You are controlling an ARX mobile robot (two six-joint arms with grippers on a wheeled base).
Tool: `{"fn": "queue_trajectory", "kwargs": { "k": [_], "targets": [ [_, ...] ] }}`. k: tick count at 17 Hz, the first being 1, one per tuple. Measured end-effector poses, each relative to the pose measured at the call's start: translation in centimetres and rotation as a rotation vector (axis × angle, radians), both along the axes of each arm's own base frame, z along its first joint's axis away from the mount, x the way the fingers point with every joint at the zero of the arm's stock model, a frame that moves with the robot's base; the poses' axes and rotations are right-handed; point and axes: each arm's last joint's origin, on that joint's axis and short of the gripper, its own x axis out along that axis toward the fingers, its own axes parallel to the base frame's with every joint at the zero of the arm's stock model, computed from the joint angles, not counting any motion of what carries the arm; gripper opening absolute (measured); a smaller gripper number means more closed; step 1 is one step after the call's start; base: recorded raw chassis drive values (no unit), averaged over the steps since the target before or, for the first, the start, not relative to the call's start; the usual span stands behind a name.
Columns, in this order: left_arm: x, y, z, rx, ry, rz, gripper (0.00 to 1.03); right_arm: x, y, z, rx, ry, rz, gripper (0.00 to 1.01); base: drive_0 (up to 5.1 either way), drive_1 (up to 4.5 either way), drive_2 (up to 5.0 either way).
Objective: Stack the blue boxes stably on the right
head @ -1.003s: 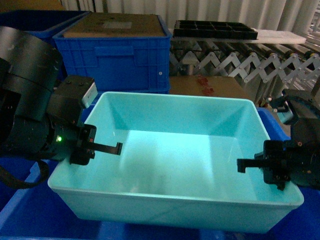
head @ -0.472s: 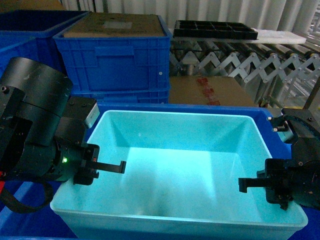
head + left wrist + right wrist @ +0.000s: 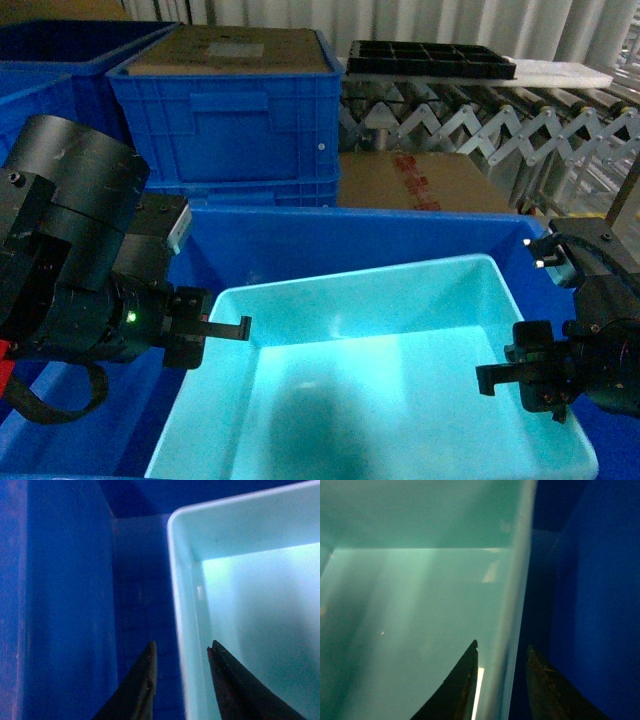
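A light turquoise blue box (image 3: 380, 300) sits low inside a dark blue crate (image 3: 300, 240), its far rim slanting up to the right. My left gripper (image 3: 238, 325) is open and straddles the tub's left wall. In the left wrist view the left gripper (image 3: 182, 647) has one finger outside the rim and one inside the tub (image 3: 240, 530), with gaps on both sides. My right gripper (image 3: 485, 375) is open astride the right wall. The right wrist view shows the right gripper (image 3: 502, 646) around the tub's (image 3: 420, 520) rim, light showing between finger and wall.
The dark crate's walls (image 3: 65, 605) (image 3: 600, 605) stand close outside both grippers. Behind are stacked dark blue crates (image 3: 230, 110) topped by a brown sheet, a cardboard box (image 3: 420, 180), an expanding roller conveyor (image 3: 480, 125) and a black compartment tray (image 3: 430, 60).
The turquoise tub has dropped from up between the grippers down into the dark blue crate, and its far rim now tilts. Both grippers have moved down a little.
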Motion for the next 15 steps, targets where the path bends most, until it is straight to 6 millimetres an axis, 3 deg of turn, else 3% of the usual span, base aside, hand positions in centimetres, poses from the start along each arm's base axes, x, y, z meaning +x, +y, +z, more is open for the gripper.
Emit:
{"fn": "queue_trajectory", "kwargs": {
  "k": [5,8,9,13,14,15],
  "targets": [
    [0.0,-0.2,0.1,-0.007,0.0,-0.011,0.67,0.0,0.0,0.0,-0.014,-0.001,0.012,0.68,0.0,0.0,0.0],
    [0.0,-0.7,0.1,-0.014,0.001,-0.03,0.96,0.0,0.0,0.0,-0.013,-0.006,0.017,0.98,0.0,0.0,0.0],
    [0.0,-0.8,0.2,-0.015,-0.002,-0.032,1.0,0.0,0.0,0.0,-0.01,-0.006,0.02,0.99,0.0,0.0,0.0],
    [0.6,-0.9,0.8,-0.023,-0.024,-0.03,0.98,0.8,0.2,0.7,0.004,-0.043,0.023,0.98,0.0,0.0,0.0],
    [1.2,-0.9,1.5,-0.032,-0.045,-0.027,0.98,1.5,0.2,1.3,0.015,-0.068,0.019,0.98,0.0,0.0,0.0],
    [2.7,-0.9,4.4,-0.073,-0.124,-0.03,0.98,2.9,0.5,3.7,0.044,-0.155,0.022,0.98,0.0,0.0,0.0]
  ]
}}
